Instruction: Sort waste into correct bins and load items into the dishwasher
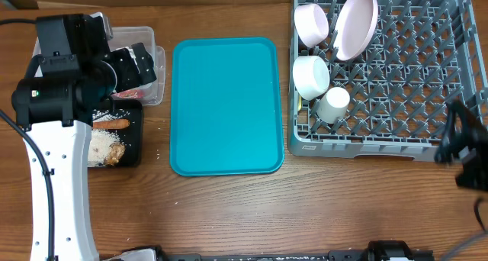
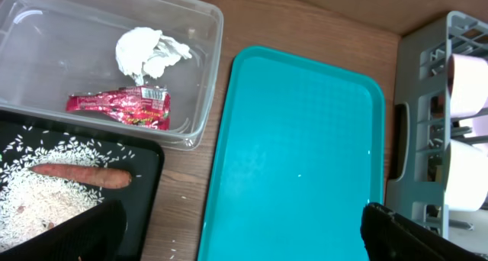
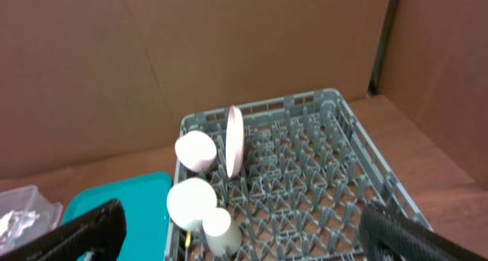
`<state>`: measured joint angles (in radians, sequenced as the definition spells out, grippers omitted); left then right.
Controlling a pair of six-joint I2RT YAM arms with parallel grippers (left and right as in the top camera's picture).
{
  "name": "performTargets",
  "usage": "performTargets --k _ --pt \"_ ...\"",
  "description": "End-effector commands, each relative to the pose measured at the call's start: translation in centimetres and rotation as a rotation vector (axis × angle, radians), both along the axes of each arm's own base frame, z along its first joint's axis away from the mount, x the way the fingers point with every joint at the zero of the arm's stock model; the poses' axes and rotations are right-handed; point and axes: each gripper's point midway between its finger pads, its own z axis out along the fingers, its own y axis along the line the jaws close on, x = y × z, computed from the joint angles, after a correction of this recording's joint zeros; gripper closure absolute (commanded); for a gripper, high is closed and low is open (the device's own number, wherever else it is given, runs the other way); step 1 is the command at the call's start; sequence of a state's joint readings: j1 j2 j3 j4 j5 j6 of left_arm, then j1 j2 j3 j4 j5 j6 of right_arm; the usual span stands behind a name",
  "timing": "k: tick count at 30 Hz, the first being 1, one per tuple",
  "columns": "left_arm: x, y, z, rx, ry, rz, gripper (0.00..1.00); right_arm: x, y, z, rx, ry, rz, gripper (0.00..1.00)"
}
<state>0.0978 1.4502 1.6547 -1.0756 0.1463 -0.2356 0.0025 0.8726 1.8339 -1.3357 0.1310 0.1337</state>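
As the shiny red wrapper (image 2: 118, 108) and crumpled napkin (image 2: 149, 51) lie in the clear plastic tub (image 2: 206, 32) far left, rice (image 2: 46, 192) and carrot stick (image 2: 80, 175) in the black tray (image 2: 149, 169) just nearer, and the plate (image 1: 356, 23), bowls (image 1: 311, 23) and cup (image 1: 332, 104) in the pegged grey rack (image 1: 412, 78) at right, we judge sorting done. The left tool (image 2: 240, 230) and right tool (image 3: 244, 234) both gape wide and empty, so next we need only lift them clear.

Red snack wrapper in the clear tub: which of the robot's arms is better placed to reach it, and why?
Left, probably. The left hand, open, hovers directly over the clear tub holding the red snack wrapper; the right hand sits at the dish rack's far edge, teal tray between.
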Motion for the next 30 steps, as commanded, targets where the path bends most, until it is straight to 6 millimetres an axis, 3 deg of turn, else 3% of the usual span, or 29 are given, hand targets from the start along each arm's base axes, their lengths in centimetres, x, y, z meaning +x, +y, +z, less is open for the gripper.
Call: performTargets --k 1,14,21,23,27,30 --pt "0.3 0.1 -0.1 0.017 0.001 -0.016 0.00 -0.7 0.0 -0.7 -0.007 0.028 0.004 0.00" --pt "0.4 0.1 -0.3 0.017 0.007 -0.015 0.00 -3.8 -0.3 -7.2 -0.018 0.334 -0.013 0.00" --pt "0.4 0.1 -0.3 0.017 0.007 -0.015 0.00 -3.6 0.2 -9.8 -0.001 0.420 0.016 0.00" --pt "0.4 0.1 -0.3 0.016 0.007 -0.016 0.00 -2.8 0.2 -9.5 -0.001 0.371 0.016 0.00" --pt "0.4 0.1 -0.3 0.016 0.007 -0.016 0.00 0.9 0.3 -8.0 -0.001 0.147 0.016 0.00" --pt "0.4 0.1 -0.3 0.017 0.007 -0.015 0.00 4.0 0.7 -8.6 0.008 -0.005 0.039 0.00"
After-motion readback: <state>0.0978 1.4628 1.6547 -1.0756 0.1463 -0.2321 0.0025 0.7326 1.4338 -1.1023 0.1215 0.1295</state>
